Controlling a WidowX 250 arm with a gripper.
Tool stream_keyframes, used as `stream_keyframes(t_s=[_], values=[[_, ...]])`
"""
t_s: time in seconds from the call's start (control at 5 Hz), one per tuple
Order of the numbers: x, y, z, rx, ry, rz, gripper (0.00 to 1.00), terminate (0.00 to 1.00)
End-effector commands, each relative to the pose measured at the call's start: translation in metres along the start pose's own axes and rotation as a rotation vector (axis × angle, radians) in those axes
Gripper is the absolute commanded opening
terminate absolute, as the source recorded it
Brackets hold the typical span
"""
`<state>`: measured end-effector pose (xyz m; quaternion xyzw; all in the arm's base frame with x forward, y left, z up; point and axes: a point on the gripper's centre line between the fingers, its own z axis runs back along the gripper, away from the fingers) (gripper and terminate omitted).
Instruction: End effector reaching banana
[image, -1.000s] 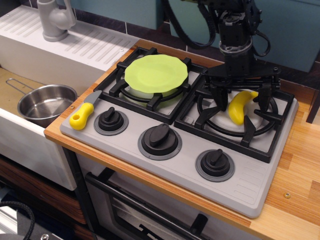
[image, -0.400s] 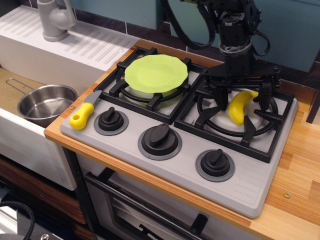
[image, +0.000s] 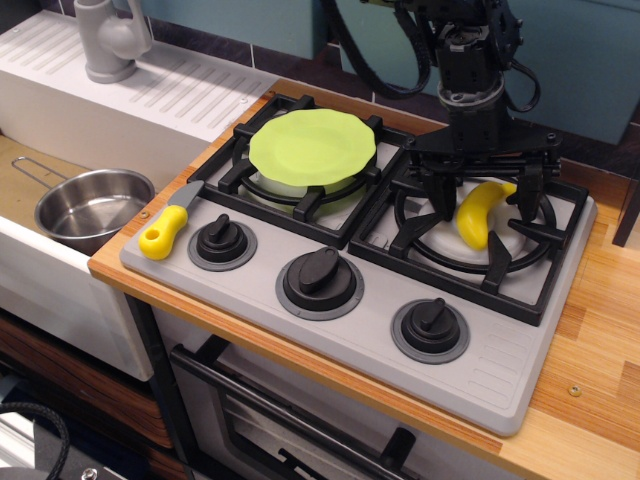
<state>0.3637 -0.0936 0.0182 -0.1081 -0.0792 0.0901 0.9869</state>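
Note:
The bright yellow toy banana (image: 477, 214) lies on the right burner of the toy stove (image: 500, 350), leaning over the black grate. The black gripper (image: 482, 182) hangs straight above it on its cabled arm, its flat plate just over the banana's top end. Its fingers (image: 440, 196) point down and stand spread around the banana, apart from it. The gripper is open and holds nothing. The banana's upper tip is partly hidden behind the gripper.
A lime green plate (image: 312, 146) rests on the left burner. A yellow-handled toy knife (image: 168, 228) lies at the stove's front left corner. Three black knobs (image: 320, 280) line the front. A steel pot (image: 92, 208) sits in the sink at the left, below a grey faucet (image: 108, 38).

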Motion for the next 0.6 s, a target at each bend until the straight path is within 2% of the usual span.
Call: stream_keyframes(t_s=[0.0,0.2,0.4], values=[[-0.0070,-0.0060,-0.0080,0.008,0.024,-0.024,1.00,0.00],[-0.0070,-0.0060,-0.0080,0.008,0.024,-0.024,1.00,0.00],[-0.0070,-0.0060,-0.0080,0.008,0.024,-0.024,1.00,1.00]])
